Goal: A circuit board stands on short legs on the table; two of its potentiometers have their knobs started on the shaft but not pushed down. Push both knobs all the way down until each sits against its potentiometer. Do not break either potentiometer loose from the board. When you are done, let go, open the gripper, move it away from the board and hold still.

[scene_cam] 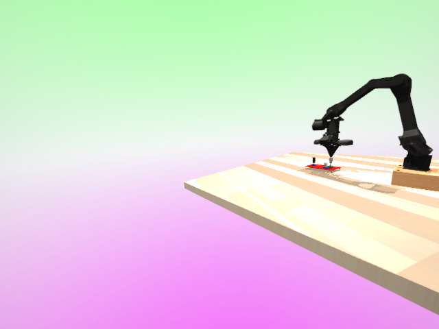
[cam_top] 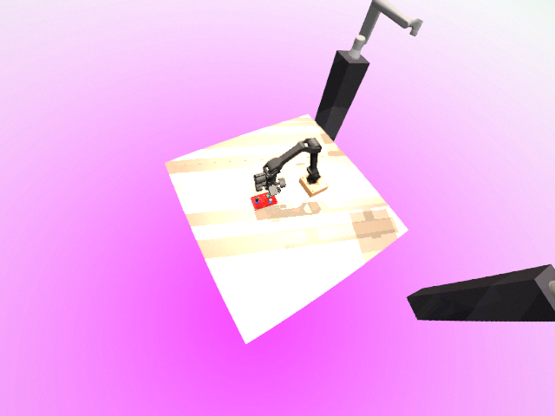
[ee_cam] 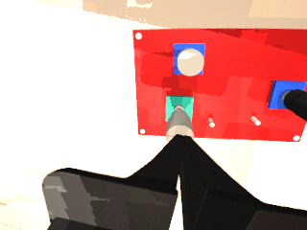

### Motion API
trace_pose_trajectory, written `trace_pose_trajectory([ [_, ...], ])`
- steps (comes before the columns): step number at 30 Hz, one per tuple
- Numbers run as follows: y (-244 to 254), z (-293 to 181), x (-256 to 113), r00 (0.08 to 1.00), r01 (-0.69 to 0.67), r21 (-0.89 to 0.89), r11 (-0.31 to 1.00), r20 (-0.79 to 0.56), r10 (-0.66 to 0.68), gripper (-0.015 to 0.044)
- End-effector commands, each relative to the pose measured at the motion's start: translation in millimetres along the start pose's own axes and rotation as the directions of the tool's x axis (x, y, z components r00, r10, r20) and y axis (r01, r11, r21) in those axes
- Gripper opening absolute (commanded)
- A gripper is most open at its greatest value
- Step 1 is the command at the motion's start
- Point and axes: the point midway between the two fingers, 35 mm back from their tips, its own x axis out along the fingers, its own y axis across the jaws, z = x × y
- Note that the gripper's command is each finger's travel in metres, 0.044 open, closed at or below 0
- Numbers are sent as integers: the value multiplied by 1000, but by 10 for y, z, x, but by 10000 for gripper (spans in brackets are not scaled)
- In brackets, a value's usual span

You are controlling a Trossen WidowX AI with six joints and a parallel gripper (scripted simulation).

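Observation:
The red circuit board stands on short legs. A tall grey-beige knob stands high on its shaft over a green potentiometer. A black knob stands high over a blue potentiometer. A pale round knob sits low on another blue potentiometer. My gripper is shut and empty, pointing down, with its tips right at the top of the grey-beige knob. Whether they touch it I cannot tell.
Two small pale pins stand up from the board, between the green potentiometer and the black knob's side. The arm's wooden base block is to the right of the board. Two dark pillars stand beyond the table.

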Motion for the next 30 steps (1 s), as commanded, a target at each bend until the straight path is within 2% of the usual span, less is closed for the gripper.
trace_pose_trajectory([
  [1, 10, 3, 26, 1000, -4, -4, 1000, 2, 4, 0],
  [30, 10, 3, 41, 1000, -4, -4, 1000, 2, 4, 0],
])
